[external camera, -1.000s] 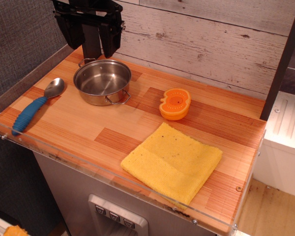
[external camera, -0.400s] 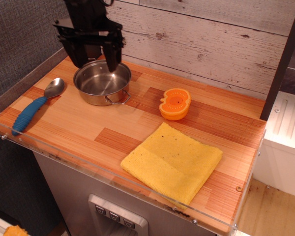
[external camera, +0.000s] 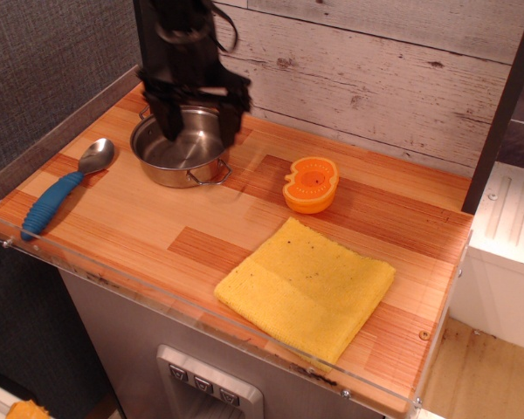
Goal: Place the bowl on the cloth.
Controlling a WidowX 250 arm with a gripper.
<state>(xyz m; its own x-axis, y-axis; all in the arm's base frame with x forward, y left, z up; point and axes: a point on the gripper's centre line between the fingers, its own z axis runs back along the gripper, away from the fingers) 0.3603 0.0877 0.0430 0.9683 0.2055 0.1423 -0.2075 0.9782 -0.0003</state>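
The bowl [external camera: 182,155] is seen at the back left of the wooden tabletop [external camera: 157,229], well apart from the cloth [external camera: 306,287], which is spread flat near the front right edge. The gripper [external camera: 201,129] is held over the bowl with its fingers spread apart, one finger lowered inside the bowl and the other at its right rim. A blue-handled spoon [external camera: 63,186] is laid left of the bowl, and an orange apple-shaped object [external camera: 311,184] is placed between bowl and cloth.
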